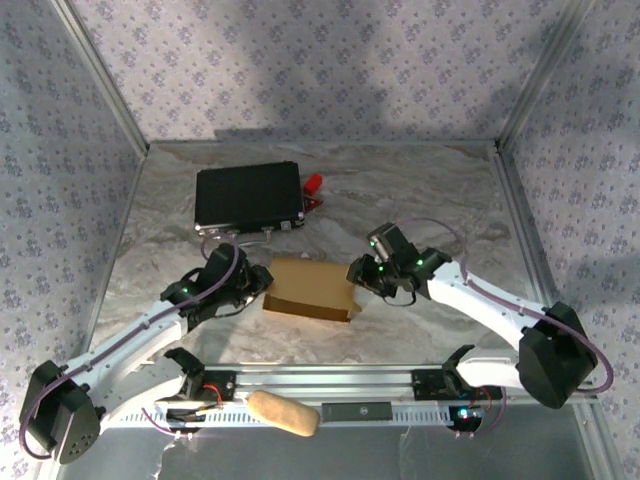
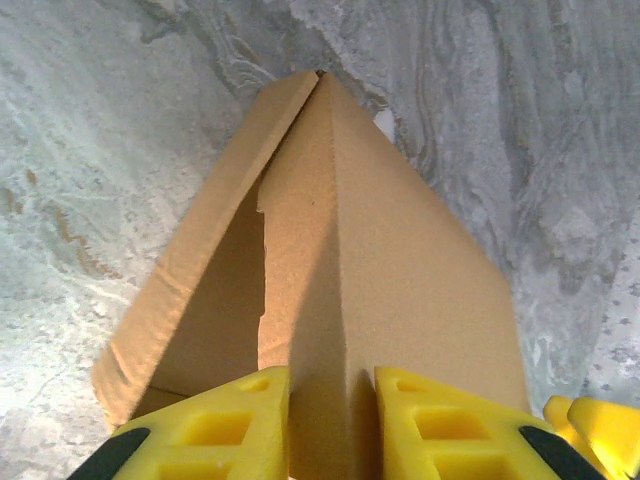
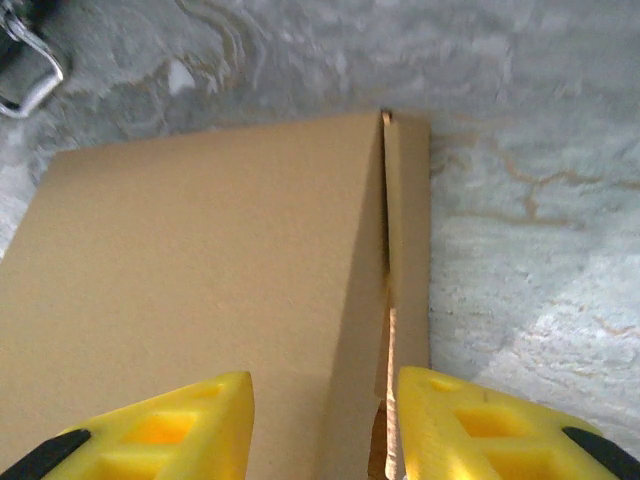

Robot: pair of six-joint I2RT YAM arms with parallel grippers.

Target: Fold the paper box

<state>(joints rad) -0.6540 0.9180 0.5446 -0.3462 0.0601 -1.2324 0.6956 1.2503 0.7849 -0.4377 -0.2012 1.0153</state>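
Note:
The paper box is plain brown cardboard, partly folded, and sits at the table's middle between both arms. My left gripper is at its left end. In the left wrist view the yellow fingers stand either side of an upright folded panel of the box, shut on it. A side flap leans open to the left there. My right gripper is at the box's right end. Its fingertips straddle the box's right wall and loose outer flap, not yet closed on them.
A black rectangular case lies behind the box at the back left, with a small red item by its right edge. A tan rounded lump rests on the rail near the arm bases. Patterned walls enclose the table.

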